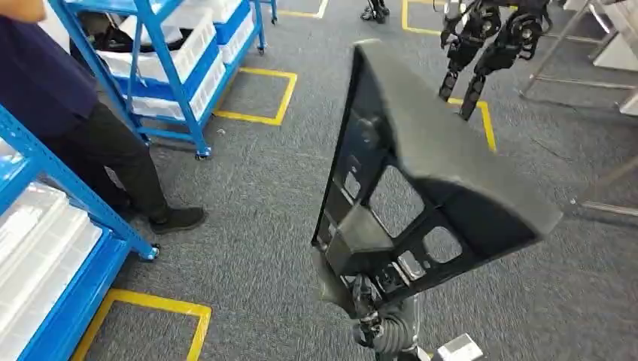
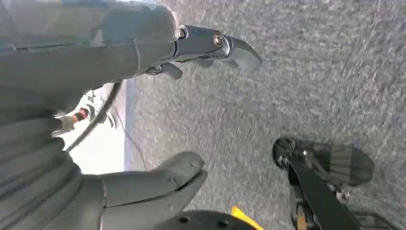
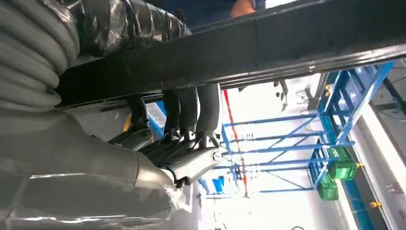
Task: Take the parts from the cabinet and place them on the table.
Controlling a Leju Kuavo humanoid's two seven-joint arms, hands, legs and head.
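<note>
We see one part (image 1: pixel 421 180), a large black plastic panel with several cut-outs, held upright and tilted over the grey carpet (image 1: pixel 263 195). Our right hand (image 3: pixel 182 143) grips it at its lower edge, the dark fingers (image 3: pixel 191 108) wrapped over a black bar of the panel. Our left hand (image 2: pixel 158 120) holds nothing, thumb and fingers spread over the carpet, well apart from the part. Two blue racks (image 1: pixel 173 68) stand to the left, each carrying white bins (image 1: pixel 192 45). One person (image 1: pixel 83 128) in dark clothes stands between the racks. Yellow tape (image 1: pixel 259 94) marks squares on the floor. One more dark robot (image 1: pixel 489 45) stands farther off.
</note>
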